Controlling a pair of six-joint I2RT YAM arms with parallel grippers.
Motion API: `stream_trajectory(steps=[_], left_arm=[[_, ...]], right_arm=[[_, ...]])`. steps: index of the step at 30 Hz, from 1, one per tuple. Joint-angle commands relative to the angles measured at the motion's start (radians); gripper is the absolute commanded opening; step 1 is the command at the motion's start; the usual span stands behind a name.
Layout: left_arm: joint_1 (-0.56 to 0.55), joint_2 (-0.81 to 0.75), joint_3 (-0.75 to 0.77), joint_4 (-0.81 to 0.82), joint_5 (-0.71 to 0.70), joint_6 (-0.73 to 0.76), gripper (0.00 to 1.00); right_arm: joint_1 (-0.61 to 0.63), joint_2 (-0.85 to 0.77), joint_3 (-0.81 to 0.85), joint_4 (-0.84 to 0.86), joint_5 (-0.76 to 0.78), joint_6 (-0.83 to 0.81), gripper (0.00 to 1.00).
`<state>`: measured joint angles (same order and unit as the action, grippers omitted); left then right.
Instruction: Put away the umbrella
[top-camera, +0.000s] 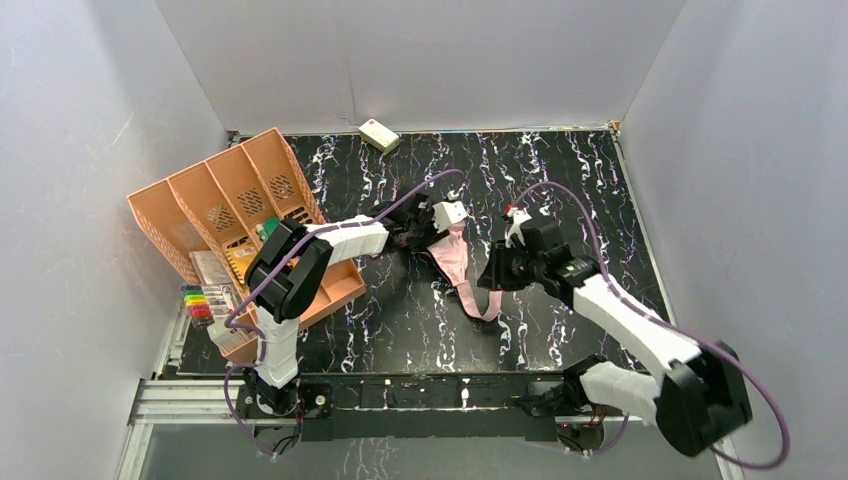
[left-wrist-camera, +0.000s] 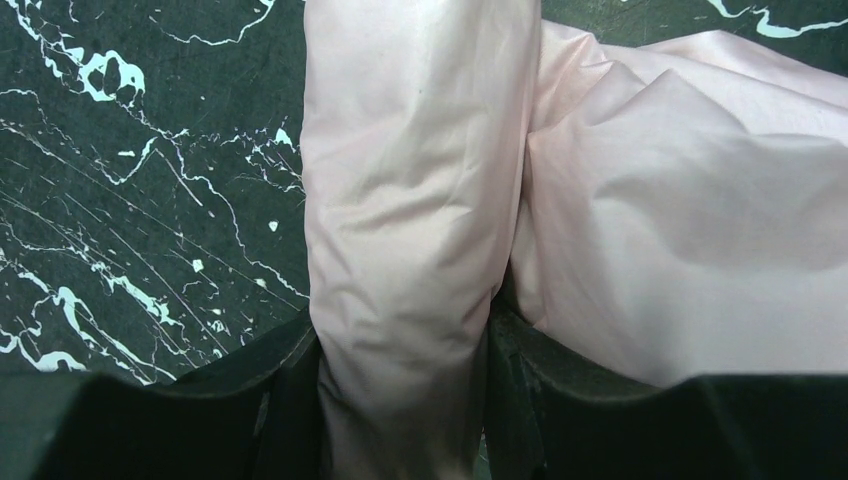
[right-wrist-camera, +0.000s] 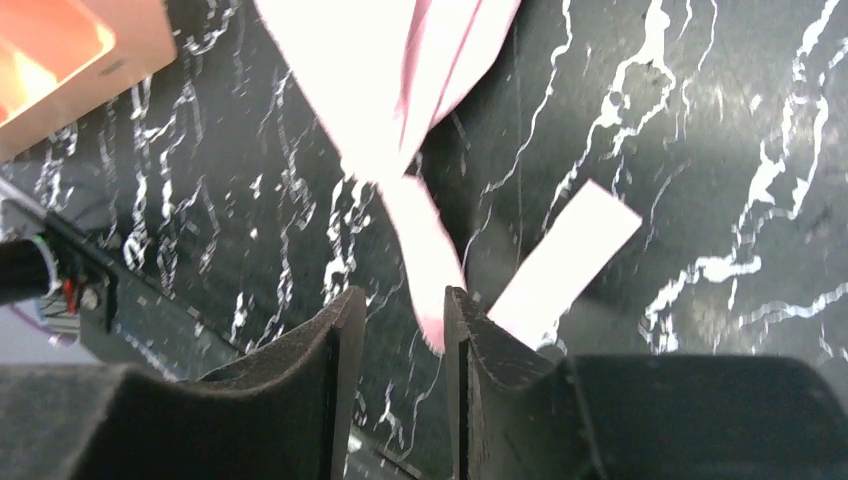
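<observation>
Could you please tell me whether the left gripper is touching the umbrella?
Touching: the left wrist view shows the left gripper clamped on a fold of the umbrella.

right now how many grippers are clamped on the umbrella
1: the left gripper, mid-table, pinching the umbrella by its pink fabric. The right gripper is open, with the strap tip unclamped outside it.

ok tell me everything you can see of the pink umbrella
The compact folding umbrella of shiny pale pink fabric is collapsed and crumpled at the middle of the black marbled table. The left end effector pinches a bunched fold. Its flat pink strap trails toward the right end effector, whose jaws stand apart.
</observation>
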<state>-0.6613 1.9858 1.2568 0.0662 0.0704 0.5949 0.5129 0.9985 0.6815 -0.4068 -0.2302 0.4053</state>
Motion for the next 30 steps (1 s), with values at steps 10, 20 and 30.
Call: stream_trajectory(steps=[10,20,30], left_arm=[[-0.020,0.036,-0.041,-0.071,-0.098,0.042,0.00],[-0.021,0.053,-0.030,-0.073,-0.112,0.048,0.00],[-0.027,0.033,-0.059,-0.033,-0.095,0.028,0.00]], right_arm=[[-0.002,0.388,-0.014,0.099,0.034,0.120,0.17],[0.039,0.042,-0.129,-0.312,-0.014,0.219,0.12],[0.047,0.010,-0.150,-0.256,-0.140,0.203,0.19]])
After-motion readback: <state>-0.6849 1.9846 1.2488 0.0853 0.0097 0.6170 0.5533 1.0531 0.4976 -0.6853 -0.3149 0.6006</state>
